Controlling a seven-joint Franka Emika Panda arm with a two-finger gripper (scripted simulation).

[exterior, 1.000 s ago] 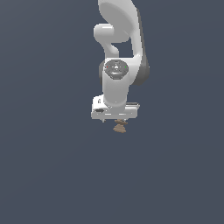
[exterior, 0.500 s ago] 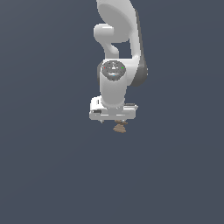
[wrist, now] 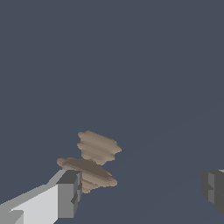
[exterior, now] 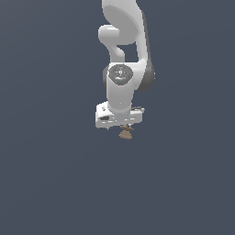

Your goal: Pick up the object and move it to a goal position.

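Observation:
The object [exterior: 125, 133] is a tiny brown-tan lumpy item with a wide flared part and a narrower part. In the exterior view it sits just under my white gripper [exterior: 121, 128]. In the wrist view the object [wrist: 92, 161] lies between my fingers, close beside one grey fingertip [wrist: 69, 194]. The other fingertip [wrist: 213, 190] is far from it. My gripper [wrist: 141, 194] is open and holds nothing. I cannot tell whether the near fingertip touches the object.
The white arm [exterior: 124, 46] rises straight above the gripper. All around is a plain dark grey-blue surface [exterior: 55, 183] with no other objects or edges in view.
The arm's wrist joint has turned slightly. The gripper and the object stay at about the same place.

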